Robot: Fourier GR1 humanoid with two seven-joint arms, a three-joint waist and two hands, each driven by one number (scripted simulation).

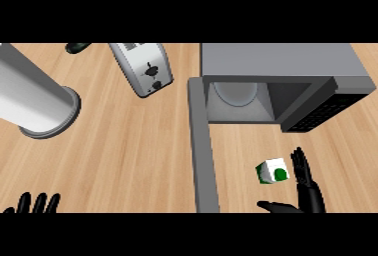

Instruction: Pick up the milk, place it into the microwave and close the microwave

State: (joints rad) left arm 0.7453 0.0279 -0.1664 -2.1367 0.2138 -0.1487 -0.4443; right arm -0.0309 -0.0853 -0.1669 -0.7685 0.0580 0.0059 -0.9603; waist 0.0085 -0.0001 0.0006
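My right hand [306, 187] at lower right is black, as is my left hand [33, 204] at lower left. The milk [272, 171] is white with green patches. The microwave [284, 85] is grey with a dark panel. The counter [118, 150] shows pale wood grain. The toaster [144, 67] at the top is silver.

Desk [125, 150] — light wood grain, boards running roughly top to bottom. Toaster [144, 67], silver, lying at a slant near the top edge. Large grey cylinder [33, 97] at far left, flared base. Dark object [77, 47] top left — unidentifiable.
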